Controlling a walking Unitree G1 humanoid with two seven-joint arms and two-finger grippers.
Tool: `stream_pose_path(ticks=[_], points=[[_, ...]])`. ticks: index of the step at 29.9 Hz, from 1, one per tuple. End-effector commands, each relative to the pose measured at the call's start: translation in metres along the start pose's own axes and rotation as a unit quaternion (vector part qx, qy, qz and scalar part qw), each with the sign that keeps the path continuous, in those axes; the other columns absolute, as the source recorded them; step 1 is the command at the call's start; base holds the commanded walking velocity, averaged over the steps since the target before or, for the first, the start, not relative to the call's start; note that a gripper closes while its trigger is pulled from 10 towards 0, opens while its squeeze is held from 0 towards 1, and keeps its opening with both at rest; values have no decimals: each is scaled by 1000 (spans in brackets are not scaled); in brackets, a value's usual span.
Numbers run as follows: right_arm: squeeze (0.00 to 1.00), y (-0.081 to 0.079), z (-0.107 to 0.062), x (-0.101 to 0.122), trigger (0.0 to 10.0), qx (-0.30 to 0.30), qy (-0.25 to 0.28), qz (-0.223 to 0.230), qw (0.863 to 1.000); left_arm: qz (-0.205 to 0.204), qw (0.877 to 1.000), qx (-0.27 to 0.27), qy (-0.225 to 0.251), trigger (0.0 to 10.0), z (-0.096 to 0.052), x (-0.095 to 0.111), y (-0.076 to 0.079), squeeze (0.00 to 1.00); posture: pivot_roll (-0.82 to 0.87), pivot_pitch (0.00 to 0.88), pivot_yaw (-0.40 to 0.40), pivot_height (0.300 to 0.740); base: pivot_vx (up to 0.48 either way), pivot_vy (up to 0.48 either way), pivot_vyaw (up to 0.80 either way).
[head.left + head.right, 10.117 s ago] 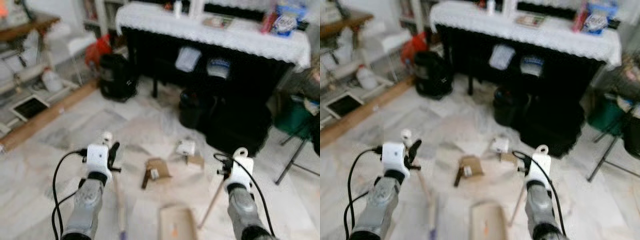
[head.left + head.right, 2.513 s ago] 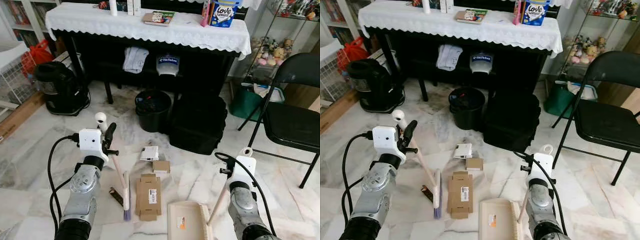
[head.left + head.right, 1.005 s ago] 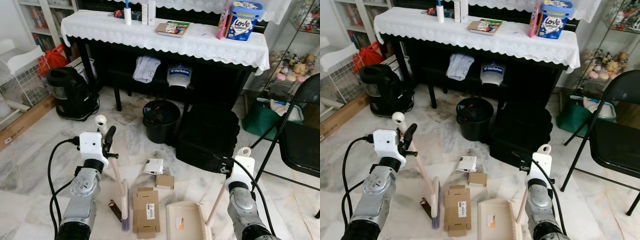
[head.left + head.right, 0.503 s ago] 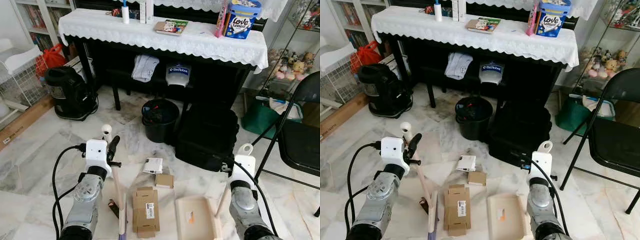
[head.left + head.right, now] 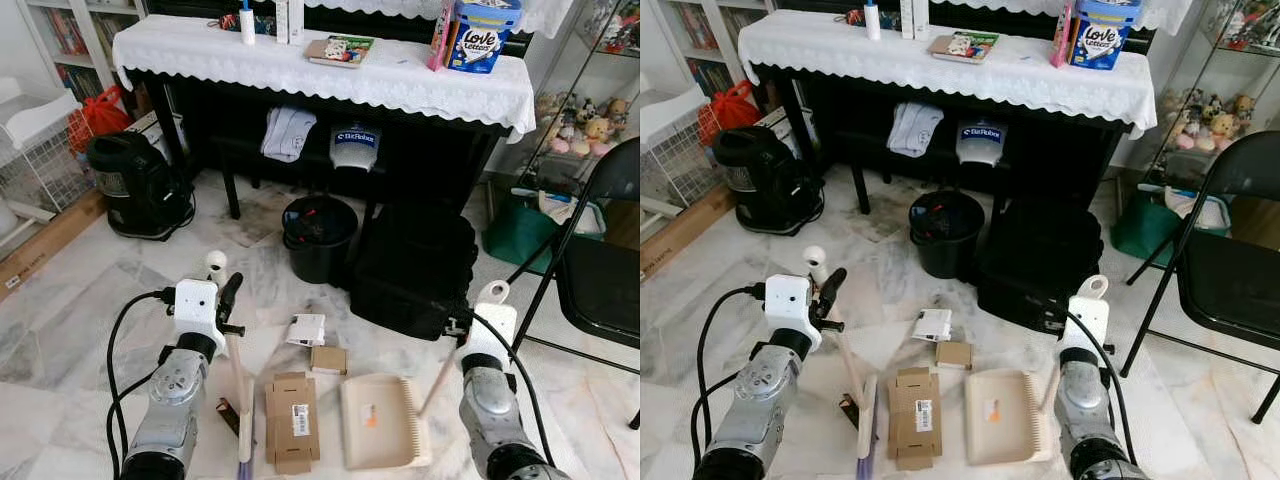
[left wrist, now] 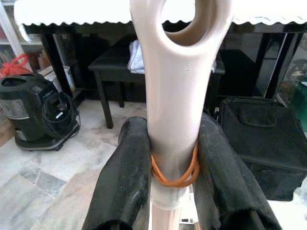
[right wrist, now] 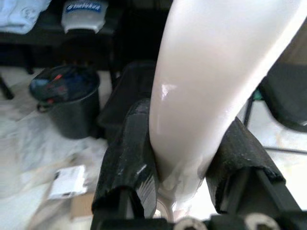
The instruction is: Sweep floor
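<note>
My left gripper (image 5: 228, 300) is shut on the cream broom handle (image 6: 180, 96), near the hole at its end. The broom head (image 5: 245, 440) rests on the marble floor, beside a flattened cardboard box (image 5: 291, 420). Just beyond that lie a small brown box (image 5: 328, 360) and a white box (image 5: 307, 328). My right gripper (image 7: 184, 163) is shut on the pale dustpan handle (image 5: 440, 375). The beige dustpan (image 5: 378, 420) lies flat on the floor, right of the cardboard box. A small dark scrap (image 5: 228, 415) sits left of the broom head.
Ahead stands a black table with a white lace cloth (image 5: 320, 65); a black bin (image 5: 318, 235) and a black bag (image 5: 415, 270) sit in front of it. A black vacuum (image 5: 140, 185) is at the left, a folding chair (image 5: 590, 250) at the right.
The dustpan has slid a little forward and left, toward the cardboard boxes, with its handle now leaning more to the right. The broom and left arm have barely moved.
</note>
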State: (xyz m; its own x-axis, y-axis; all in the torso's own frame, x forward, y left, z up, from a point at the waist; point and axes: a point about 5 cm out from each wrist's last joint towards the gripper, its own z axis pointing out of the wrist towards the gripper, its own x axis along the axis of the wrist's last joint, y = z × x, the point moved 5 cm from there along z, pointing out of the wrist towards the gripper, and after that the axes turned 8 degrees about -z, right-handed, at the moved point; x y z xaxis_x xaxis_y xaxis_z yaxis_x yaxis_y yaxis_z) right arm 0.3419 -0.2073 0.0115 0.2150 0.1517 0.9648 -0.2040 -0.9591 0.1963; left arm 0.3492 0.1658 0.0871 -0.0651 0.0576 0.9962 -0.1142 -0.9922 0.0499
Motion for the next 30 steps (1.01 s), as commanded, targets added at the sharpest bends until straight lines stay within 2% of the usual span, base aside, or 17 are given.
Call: stream_pose_path(ticks=[1,6,11,18,22,27,29,30], points=[[0,-6,-7,-14,10000,14,-22,-5,1000,6,1000,-9,-6,10000,-1,-2,0,0,85,39,-19,740,0,0,0],[0,-13,-18,-32,10000,32,-51,-17,998,3,999,-23,-25,10000,-5,-9,2,0,93,40,-15,740,0,0,0],[0,-15,-22,-38,10000,36,-58,-19,997,2,999,-25,-40,10000,-7,-15,2,0,92,38,-12,740,0,0,0],[0,1,-12,-21,10000,0,-26,-42,999,4,999,-18,-41,10000,-7,-17,0,0,92,35,-13,740,0,0,0],[0,3,-9,-18,10000,-3,-23,-41,999,2,999,-20,-46,10000,-7,-19,1,0,88,33,-14,740,0,0,0],[0,0,-9,-16,10000,2,-21,-41,999,-35,993,-65,-96,10000,-12,-34,13,0,91,35,-17,740,0,0,0],[0,-2,-10,-17,10000,3,-22,-43,999,-62,985,-98,-131,10000,-17,-43,17,0,92,35,-17,740,0,0,0],[0,-2,-10,-17,10000,3,-22,-43,999,-65,984,-100,-133,10000,-17,-44,17,0,94,37,-16,740,0,0,0]])
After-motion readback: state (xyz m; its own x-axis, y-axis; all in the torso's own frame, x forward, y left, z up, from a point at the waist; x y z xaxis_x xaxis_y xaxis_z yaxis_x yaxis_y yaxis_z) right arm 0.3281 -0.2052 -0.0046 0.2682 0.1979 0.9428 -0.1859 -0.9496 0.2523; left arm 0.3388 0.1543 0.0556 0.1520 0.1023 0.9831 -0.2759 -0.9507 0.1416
